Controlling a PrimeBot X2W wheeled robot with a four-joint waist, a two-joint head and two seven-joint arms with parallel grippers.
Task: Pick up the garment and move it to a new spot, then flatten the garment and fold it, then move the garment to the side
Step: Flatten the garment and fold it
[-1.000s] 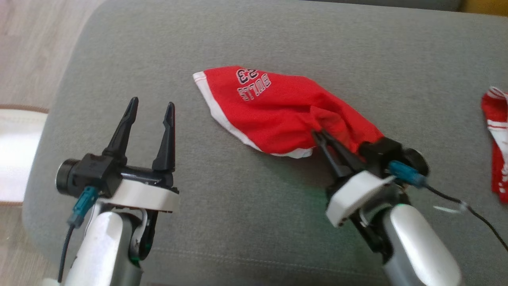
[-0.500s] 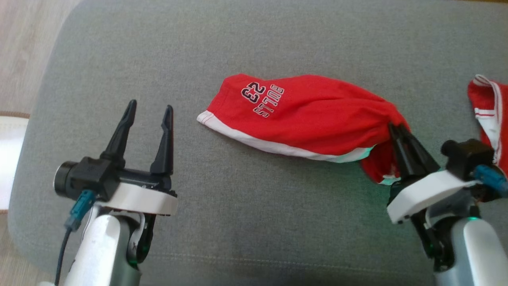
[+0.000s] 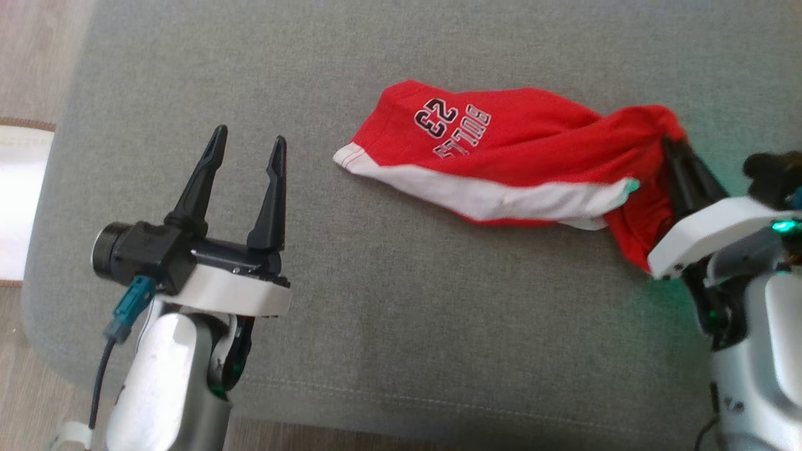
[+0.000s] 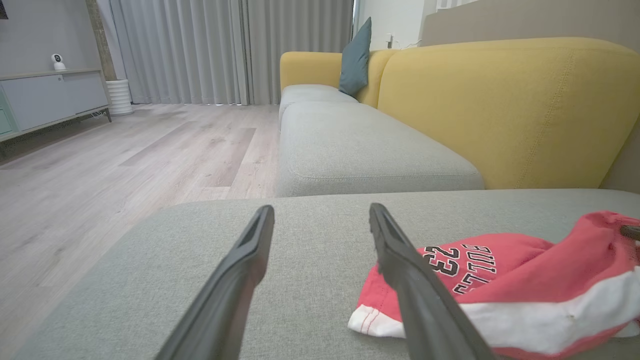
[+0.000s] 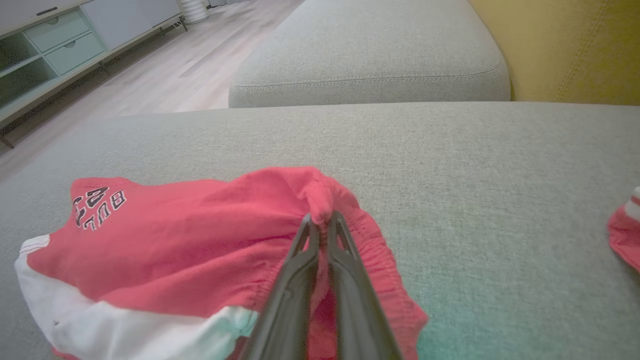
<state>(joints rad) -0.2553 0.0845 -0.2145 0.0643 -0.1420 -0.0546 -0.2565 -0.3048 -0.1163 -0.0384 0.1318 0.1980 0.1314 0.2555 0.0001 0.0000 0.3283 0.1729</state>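
The garment [image 3: 501, 156] is a pair of red shorts with white trim and dark lettering, stretched out across the grey sofa cushion [image 3: 388, 282]. My right gripper [image 3: 669, 145] is shut on its bunched right end, lifting that end slightly; in the right wrist view the fingertips [image 5: 320, 222] pinch a fold of the red fabric [image 5: 200, 235]. My left gripper [image 3: 249, 139] stands open over bare cushion to the left of the garment, holding nothing. In the left wrist view the garment [image 4: 510, 280] lies just right of the open fingers [image 4: 400, 260].
Another red and white cloth [image 5: 625, 230] lies at the right edge in the right wrist view. A yellow sofa back [image 4: 505, 105] rises behind the cushion. Wooden floor [image 4: 100, 165] lies beyond the cushion's left edge, with a white object [image 3: 19, 200] there.
My right gripper has dragged the garment's end to the right and farther back, stretching the garment out. The head view has shifted too. The left gripper stays open in place.
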